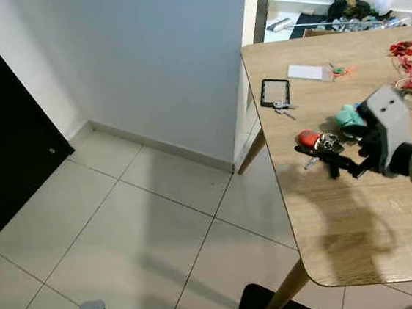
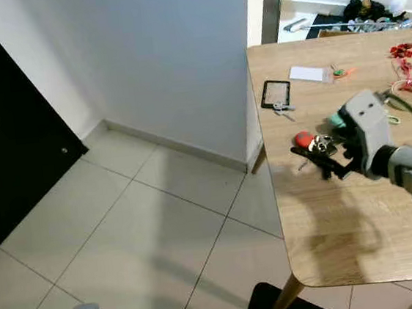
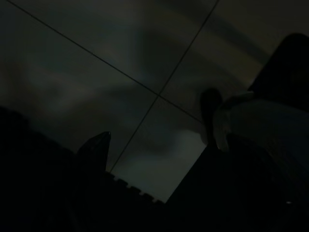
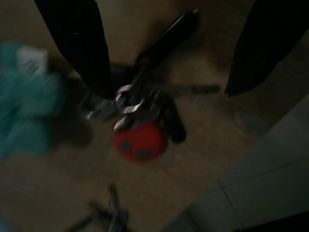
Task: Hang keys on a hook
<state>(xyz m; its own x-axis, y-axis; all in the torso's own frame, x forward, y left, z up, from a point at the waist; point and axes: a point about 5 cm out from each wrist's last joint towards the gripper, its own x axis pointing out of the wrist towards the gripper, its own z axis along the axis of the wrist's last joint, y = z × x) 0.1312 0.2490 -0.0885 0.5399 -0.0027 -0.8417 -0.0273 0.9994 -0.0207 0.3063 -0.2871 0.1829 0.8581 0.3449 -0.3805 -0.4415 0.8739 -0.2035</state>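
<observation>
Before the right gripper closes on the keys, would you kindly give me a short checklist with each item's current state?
1. Right gripper open: ok.
2. Keys between its fingers: ok, the ring bunch and red fob lie in the gap, nearer one finger.
3. Keys flat on the table: ok.
4. Teal object outside the fingers: ok, beside them.
5. Hook located: cannot tell.
6. Left gripper idle, hanging over the floor: ok.

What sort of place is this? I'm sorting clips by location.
Probably a home, near an entry or dining area: pale tiled floor, a dark door, and a wooden table cluttered with a key bunch under the right gripper.
</observation>
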